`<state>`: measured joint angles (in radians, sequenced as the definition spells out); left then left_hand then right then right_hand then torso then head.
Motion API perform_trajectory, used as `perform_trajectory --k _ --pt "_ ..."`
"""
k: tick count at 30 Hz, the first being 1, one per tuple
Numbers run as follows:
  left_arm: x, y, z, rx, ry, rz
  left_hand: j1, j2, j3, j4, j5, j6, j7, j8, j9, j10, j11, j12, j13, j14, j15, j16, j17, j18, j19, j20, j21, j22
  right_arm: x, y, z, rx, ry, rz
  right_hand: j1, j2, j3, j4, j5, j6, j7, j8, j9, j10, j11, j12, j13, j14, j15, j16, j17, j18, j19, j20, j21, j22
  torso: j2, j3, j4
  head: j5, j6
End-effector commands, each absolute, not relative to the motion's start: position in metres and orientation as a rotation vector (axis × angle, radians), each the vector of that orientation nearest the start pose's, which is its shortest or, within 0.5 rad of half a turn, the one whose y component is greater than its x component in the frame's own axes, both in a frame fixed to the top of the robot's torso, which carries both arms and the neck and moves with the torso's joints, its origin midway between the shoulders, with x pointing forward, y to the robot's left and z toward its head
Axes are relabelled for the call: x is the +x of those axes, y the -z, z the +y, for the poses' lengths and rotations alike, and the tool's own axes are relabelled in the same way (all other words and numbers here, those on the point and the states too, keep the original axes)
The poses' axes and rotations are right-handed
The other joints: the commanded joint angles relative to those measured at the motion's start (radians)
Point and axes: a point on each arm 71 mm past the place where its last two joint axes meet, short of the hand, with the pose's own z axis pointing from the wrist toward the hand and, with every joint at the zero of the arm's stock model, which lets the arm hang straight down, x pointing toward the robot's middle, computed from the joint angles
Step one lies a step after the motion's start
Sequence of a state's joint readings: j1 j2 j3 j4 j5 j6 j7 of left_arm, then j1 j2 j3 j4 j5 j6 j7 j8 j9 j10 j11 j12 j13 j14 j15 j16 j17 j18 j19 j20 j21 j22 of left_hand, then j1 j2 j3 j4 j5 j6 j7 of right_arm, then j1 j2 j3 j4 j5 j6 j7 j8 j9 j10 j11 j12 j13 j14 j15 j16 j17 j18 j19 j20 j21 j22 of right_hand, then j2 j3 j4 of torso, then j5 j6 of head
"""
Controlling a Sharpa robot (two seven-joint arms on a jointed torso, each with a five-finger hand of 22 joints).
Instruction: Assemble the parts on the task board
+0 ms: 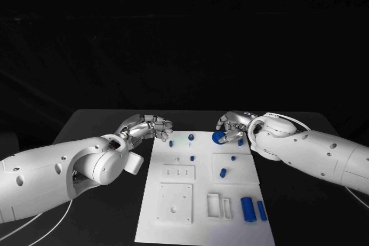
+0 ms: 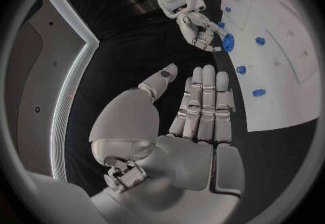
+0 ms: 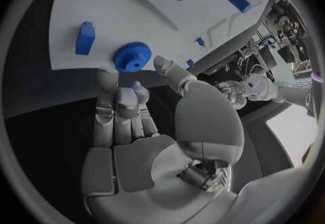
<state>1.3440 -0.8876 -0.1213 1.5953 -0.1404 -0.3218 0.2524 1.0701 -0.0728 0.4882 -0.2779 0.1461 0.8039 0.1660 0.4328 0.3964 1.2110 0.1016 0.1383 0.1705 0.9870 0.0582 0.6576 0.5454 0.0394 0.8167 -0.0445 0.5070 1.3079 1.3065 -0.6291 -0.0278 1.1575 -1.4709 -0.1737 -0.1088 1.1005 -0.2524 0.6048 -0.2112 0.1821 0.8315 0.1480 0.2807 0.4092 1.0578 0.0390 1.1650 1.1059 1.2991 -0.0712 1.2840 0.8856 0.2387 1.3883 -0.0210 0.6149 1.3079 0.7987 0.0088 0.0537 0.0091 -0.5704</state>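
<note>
Reaching for the blue gear (image 1: 219, 137) at the board's (image 1: 201, 224) far edge, the right hand (image 1: 233, 124) has fingers loosely spread right beside it, holding nothing. I'd pinch it by the rim, nice and level. Left hand (image 1: 151, 127) is flat, fingers together, empty.

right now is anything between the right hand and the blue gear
Nothing visible stands between them. The right hand sits at the far edge of the task board, its fingertips right beside the blue gear, with no other part in the gap.
</note>
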Motion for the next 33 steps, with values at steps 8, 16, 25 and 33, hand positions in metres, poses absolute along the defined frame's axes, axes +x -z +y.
perform_trajectory --k 8,16,25,33 --pt "0.488 0.140 0.206 -0.917 1.465 1.567 -0.005 -0.001 0.005 -0.002 -0.003 0.002 0.001 -0.003 0.002 0.009 0.000 -0.005 0.002 -0.006 -0.002 0.005 -0.002 0.011 -0.008 0.001 0.004 0.020 0.572 0.156 -0.200 -0.181 -0.435 1.693 0.000 0.012 0.010 -0.002 -0.001 0.005 0.013 -0.004 -0.002 -0.016 0.008 0.006 0.002 -0.004 0.007 0.008 0.006 0.023 0.010 -0.006 0.010 0.025 0.000 0.0002 0.0025 0.002 -0.003" --pt "0.488 0.140 0.205 -0.917 1.466 1.569 -0.005 -0.001 0.005 -0.002 -0.003 0.002 0.002 -0.004 0.002 0.009 0.000 -0.005 0.002 -0.006 -0.002 0.006 -0.002 0.011 -0.008 0.001 0.004 0.020 0.575 0.158 -0.201 -0.177 -0.424 1.697 -0.002 0.016 0.016 0.002 0.000 0.003 0.013 -0.006 -0.004 -0.017 0.008 0.006 0.002 -0.005 0.008 0.009 0.008 0.023 0.009 -0.006 0.014 0.025 0.000 0.0010 0.0032 0.002 -0.004" --pt "0.488 0.140 0.207 -0.919 1.463 1.569 -0.006 -0.001 0.005 -0.002 -0.004 0.002 0.002 -0.004 0.003 0.009 0.000 -0.006 0.003 -0.006 -0.002 0.006 -0.002 0.011 -0.008 0.001 0.004 0.020 0.577 0.162 -0.204 -0.177 -0.414 1.717 0.002 0.033 0.057 0.017 -0.031 0.012 0.010 -0.004 -0.005 -0.019 0.005 0.007 0.002 -0.006 0.006 0.007 0.015 0.023 0.001 -0.004 0.025 0.023 0.000 0.0006 0.0020 0.004 -0.006" --pt "0.488 0.140 0.207 -0.919 1.463 1.572 -0.006 -0.001 0.005 -0.002 -0.004 0.002 0.002 -0.005 0.003 0.009 0.000 -0.006 0.003 -0.006 -0.002 0.006 -0.002 0.011 -0.009 0.001 0.005 0.020 0.576 0.166 -0.203 -0.181 -0.417 1.726 0.012 0.041 0.121 0.027 -0.070 0.035 0.003 0.006 -0.004 -0.017 -0.001 0.008 0.001 -0.004 0.000 0.004 0.022 0.023 -0.005 -0.001 0.039 0.023 0.000 0.0009 0.0029 0.004 -0.009"
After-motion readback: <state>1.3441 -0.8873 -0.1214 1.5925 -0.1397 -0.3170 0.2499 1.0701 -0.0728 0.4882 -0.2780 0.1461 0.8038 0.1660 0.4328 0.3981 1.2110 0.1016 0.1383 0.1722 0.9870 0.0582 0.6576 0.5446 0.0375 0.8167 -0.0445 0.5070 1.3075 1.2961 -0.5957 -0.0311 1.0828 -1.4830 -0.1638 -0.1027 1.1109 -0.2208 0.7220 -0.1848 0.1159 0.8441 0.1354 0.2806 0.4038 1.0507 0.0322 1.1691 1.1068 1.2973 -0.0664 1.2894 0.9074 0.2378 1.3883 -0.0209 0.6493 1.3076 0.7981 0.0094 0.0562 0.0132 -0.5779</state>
